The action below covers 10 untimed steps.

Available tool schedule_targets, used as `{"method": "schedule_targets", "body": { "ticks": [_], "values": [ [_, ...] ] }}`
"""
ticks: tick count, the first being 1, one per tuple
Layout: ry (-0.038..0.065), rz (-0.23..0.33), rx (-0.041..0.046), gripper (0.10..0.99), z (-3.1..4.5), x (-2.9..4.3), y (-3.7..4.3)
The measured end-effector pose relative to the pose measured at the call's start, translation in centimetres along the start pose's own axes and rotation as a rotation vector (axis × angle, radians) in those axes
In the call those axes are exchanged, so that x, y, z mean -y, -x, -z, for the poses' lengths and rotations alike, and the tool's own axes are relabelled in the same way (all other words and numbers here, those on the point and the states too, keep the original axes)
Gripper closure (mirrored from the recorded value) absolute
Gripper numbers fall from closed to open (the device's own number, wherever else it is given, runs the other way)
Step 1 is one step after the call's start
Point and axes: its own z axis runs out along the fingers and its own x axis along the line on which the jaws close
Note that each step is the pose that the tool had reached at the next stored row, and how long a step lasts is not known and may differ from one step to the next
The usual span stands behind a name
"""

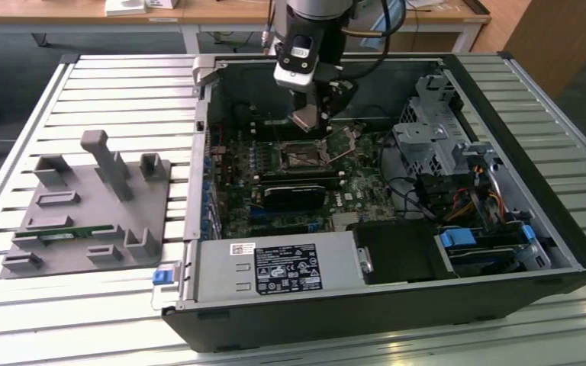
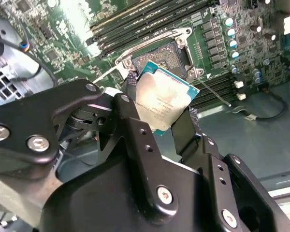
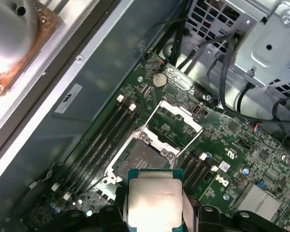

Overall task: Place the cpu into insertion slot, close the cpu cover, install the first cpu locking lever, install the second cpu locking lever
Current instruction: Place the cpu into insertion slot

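In the exterior view, the gripper (image 1: 310, 126) hangs inside the open computer case (image 1: 375, 320), clear of its walls and above the one insertion slot (image 1: 301, 158). In the second wrist view, its two fingers (image 2: 131, 116) pinch one cpu (image 2: 165, 99) by opposite edges, apart from the slot's rim. In the first wrist view, the single cpu cover (image 3: 176, 121) lies swung open beyond the slot, with two thin levers (image 3: 191, 142) flanking it.

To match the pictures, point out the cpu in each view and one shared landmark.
Second wrist view: cpu held by the gripper, in front of the insertion slot.
First wrist view: cpu in the grip, slot beyond it.
Exterior view: too small to tell, at the gripper tip.
Shared landmark: the insertion slot.
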Motion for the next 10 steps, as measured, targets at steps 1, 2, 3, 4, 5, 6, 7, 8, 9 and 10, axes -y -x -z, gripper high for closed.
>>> {"method": "schedule_targets", "body": {
  "ticks": [1, 2, 3, 4, 5, 6, 7, 8, 9, 10],
  "values": [
    [-0.002, -0.012, -0.0004, 0.549, -0.06, 0.0, 0.0],
    [-0.003, -0.023, -0.001, 0.549, -0.13, 0.0, 0.0],
    [-0.006, -0.034, -0.0022, 0.549, -0.2, 0.01, 0.0],
    [-0.009, -0.045, -0.0038, 0.549, -0.27, 0.01, 0.0],
    [-0.013, -0.056, -0.0053, 0.549, -0.34, 0.02, 0.0],
    [-0.016, -0.066, -0.0069, 0.549, -0.41, 0.02, 0.0],
    [-0.02, -0.077, -0.0086, 0.549, -0.5, 0.03, 0.0],
    [-0.021, -0.087, -0.009, 0.549, -0.56, 0.03, 0.0],
    [-0.021, -0.095, -0.0087, 0.549, -0.62, 0.03, 0.0],
    [-0.021, -0.099, -0.0085, 0.549, -0.66, 0.04, 0.0]
  ]
}}
